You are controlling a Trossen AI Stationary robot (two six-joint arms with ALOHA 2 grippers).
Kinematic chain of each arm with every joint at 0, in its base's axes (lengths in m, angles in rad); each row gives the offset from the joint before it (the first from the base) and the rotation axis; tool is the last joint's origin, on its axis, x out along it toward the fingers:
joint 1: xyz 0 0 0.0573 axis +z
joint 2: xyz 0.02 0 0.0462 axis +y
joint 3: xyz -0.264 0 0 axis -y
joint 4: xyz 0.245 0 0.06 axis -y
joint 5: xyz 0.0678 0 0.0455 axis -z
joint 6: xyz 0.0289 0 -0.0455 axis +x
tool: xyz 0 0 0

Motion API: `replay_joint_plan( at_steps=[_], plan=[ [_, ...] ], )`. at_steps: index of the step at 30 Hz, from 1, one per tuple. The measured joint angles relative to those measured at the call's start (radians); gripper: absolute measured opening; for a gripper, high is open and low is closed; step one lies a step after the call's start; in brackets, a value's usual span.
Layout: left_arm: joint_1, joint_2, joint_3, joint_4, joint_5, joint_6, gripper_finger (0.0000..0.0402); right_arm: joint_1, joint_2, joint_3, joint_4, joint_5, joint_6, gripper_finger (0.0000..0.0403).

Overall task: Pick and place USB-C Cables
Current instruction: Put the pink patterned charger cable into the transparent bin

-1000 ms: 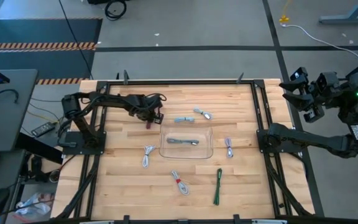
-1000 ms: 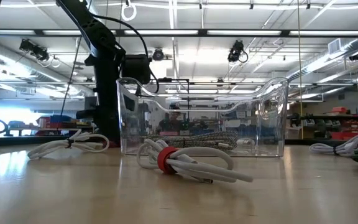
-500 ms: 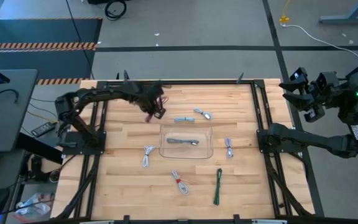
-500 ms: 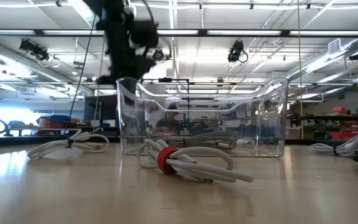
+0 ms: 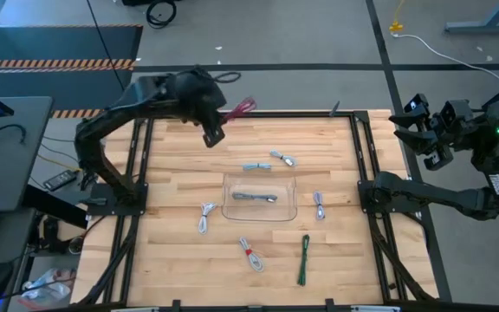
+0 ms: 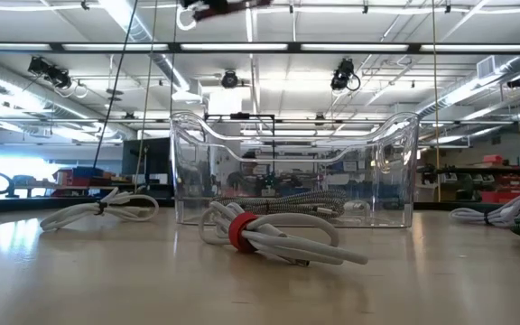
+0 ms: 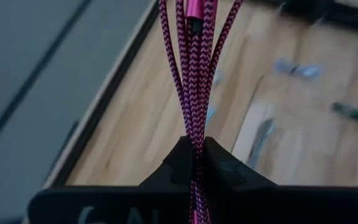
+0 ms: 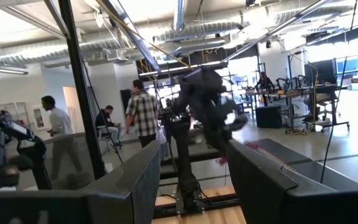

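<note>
A dark red cable (image 5: 242,107) is pinched between the fingers of the left gripper (image 5: 223,113), held high above the table's (image 5: 171,251) far edge, well beyond the clear tray (image 5: 288,212). One grey cable (image 5: 255,197) lies inside the tray; the other cables are scattered around it. The right gripper (image 8: 191,180) is parked off the table beyond the tray, fingers spread. No legible writing is seen.

Dark red braided cable (image 5: 242,107), a folded bundle, raised above the bench's far edge. Grey cable (image 5: 255,197) lying inside the clear tray (image 5: 289,212). Around the tray: white coil (image 5: 206,216), red-tied white bundle (image 5: 250,253), green cable (image 5: 304,258).
</note>
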Motion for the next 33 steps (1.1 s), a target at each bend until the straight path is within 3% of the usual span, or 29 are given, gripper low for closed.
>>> replay_joint_plan(
  at_steps=[4, 10, 23, 30, 33],
  plan=[
    [-0.060, 0.000, 0.085, -0.004, 0.022, 0.057, 0.0019, 0.000, 0.000, 0.000, 0.000, 0.000, 0.000, 0.0191],
    [-0.150, 0.022, 0.078, -0.008, 0.113, 0.101, 0.0019, 0.000, 0.000, 0.000, 0.000, 0.000, 0.037, 0.0186],
    [-0.217, 0.341, 0.076, -0.058, 0.344, 0.243, 0.0019, 0.000, 0.000, 0.000, 0.000, -0.007, 0.063, 0.0173],
    [-0.230, 0.504, 0.075, -0.090, 0.345, 0.294, 0.0019, 0.000, 0.000, 0.000, 0.000, -0.034, 0.063, 0.0169],
    [-0.238, 0.551, 0.075, -0.074, 0.297, 0.281, 0.0019, 0.000, 0.000, 0.000, 0.000, -0.045, 0.063, 0.0169]
  ],
)
